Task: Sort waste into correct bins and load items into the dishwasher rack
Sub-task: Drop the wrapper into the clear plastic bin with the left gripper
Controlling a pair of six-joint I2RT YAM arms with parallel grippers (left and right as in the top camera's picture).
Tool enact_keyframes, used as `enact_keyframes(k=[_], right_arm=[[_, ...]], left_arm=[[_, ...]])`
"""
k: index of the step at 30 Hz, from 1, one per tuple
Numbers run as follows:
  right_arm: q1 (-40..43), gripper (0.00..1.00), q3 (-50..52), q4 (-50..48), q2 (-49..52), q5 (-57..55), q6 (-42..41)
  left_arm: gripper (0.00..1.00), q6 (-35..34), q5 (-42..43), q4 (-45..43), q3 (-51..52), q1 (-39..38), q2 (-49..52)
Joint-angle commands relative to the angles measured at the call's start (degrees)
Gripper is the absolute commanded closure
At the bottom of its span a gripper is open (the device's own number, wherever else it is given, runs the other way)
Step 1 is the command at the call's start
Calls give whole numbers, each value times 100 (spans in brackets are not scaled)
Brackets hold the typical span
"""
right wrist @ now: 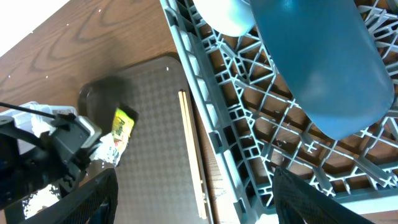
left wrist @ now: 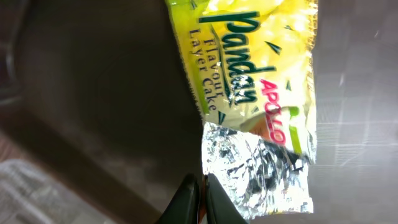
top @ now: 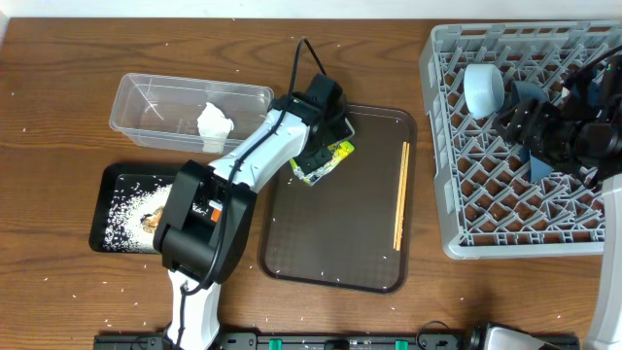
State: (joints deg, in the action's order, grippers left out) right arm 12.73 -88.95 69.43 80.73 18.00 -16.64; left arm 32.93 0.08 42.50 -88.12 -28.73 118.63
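Closest to your left wrist camera, the left gripper was closed, its two dark fingers pressed together on the near corner of the wrapper, right at the torn silver foil end. That grip made sense to me: a thin edge was probably the only purchase a flat packet offered, and the rest could hang free once lifted. The wrapper lay on the far-left corner of the brown tray, printed side up. Its long axis ran straight away from your fingers, foil end near and yellow-green end far; from overhead it sat on a diagonal. The clear tub, just past the tray's left edge on the table, looked like its destination, since a crumpled white scrap was in it. The chopsticks lay parallel to the tray's right edge, well apart from the wrapper. Your right gripper hung over the rack with its jaws spread wide and nothing between them, close to the blue plate in the rack.
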Motion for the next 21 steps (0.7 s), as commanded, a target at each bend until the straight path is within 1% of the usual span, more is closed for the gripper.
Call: enact_keyframes(k=[1,7,10,12,16,19,21], right_arm=[[-37,28,-24,-2,-4,-20,105],[-39,27,-24,-63,-4,-20,105],[-39,27,-24,-146,-4,-15,74],[-39,27,-24,-170,-4,-15,39],[-37,27,-24,-173,-4,-20,42],[-39,27,-24,-151,-4,-17,42],[-39,27,-24,-136,-4,-17,42]], left_arm=[[94,-522,79,83,-435,-50,-612],[94,-562,79,35,-468,160,-1563],[94,-562,-179,31,-466,472,-1797],[94,-560,-382,20,-466,835,-1816],[94,-560,-326,-127,-444,1587,-1578],[94,-485,46,-216,-411,2076,-1296],[94,-195,247,-232,-411,2332,-1102]])
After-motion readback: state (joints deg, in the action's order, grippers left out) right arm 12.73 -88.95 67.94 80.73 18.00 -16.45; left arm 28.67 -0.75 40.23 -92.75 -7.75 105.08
